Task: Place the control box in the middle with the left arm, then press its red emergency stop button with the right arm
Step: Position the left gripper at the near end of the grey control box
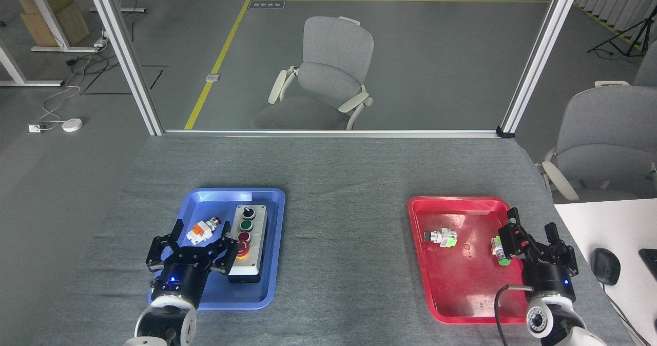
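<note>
Sitting in the blue tray, control box beside open left gripper; right gripper open; mid-table bare.

Long light-grey rectangular control box with black base | lying flat, lengthwise | black knob, green button, two red buttons facing up

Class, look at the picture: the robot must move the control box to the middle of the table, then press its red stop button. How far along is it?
Nothing looks done: the control box lies in the blue tray on the left, not the middle. In hand: the left gripper is open, beside the box's near end. Left: grasp, move, then press; the right gripper hangs over the red tray.
</note>
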Robot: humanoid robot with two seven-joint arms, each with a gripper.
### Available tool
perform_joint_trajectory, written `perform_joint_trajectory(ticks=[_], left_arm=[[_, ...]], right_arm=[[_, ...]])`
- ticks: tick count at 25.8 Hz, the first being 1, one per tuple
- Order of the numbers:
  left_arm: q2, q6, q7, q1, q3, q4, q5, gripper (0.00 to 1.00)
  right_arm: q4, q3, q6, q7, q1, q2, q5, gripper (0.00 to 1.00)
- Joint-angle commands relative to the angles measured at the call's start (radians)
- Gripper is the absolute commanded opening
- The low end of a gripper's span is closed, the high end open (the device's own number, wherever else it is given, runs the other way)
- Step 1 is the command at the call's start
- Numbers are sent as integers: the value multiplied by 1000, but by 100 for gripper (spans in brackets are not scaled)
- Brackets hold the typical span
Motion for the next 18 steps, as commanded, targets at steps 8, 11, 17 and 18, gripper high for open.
perform_joint_trajectory(ticks=[8,11,17,18], left_arm=[[-4,-6,12,1,7,13,-7,99],[-5,-8,17,1,7,5,-4,99],[2,-3,14,5,10,-9,-9,99],[4,-3,14,5,10,-9,-7,99]], right_arm=[[0,2,1,-1,7,0,0,99],[0,0,-1,-1,7,0,0,99],[0,0,-1,-1,7,-2,0,99],[0,0,-1,-1,7,-3,0,99]])
